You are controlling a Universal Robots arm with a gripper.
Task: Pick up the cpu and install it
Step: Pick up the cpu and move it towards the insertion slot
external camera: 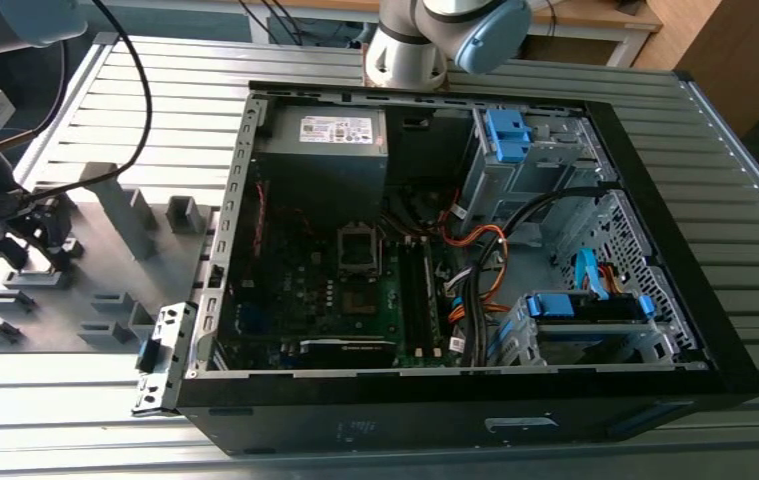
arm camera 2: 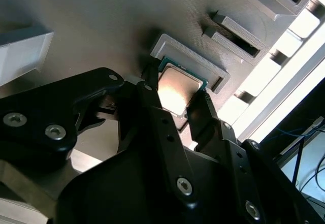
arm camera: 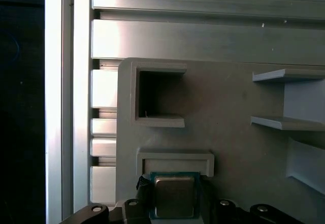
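Hand (arm camera 2: pixel 176 93) clasping cpu (arm camera 2: pixel 177 83), grey fixture plate (arm camera 2: pixel 101 26), slatted table (external camera: pixel 739 150)

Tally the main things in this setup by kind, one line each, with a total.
cpu: 1
gripper: 1
grey fixture plate: 1
computer case: 1
CPU socket: 1
power supply: 1
Total: 6
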